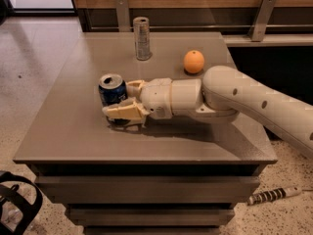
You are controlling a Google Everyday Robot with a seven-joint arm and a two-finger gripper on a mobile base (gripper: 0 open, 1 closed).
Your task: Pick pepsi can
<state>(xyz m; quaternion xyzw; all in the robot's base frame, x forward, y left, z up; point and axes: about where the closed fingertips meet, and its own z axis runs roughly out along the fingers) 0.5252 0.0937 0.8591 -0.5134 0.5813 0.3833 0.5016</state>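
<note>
The pepsi can, short and dark blue with a silver top, stands upright on the grey table left of centre. My gripper reaches in from the right and is around the can. One cream finger lies across the can's near lower side. The other finger sits against its far right side, partly hidden behind the can. The fingers are closing around the can, which still rests on the table.
A taller slim silver-grey can stands at the back of the table. An orange lies at the back right, just behind my arm. A railing runs behind the table. A black object sits on the floor at lower left.
</note>
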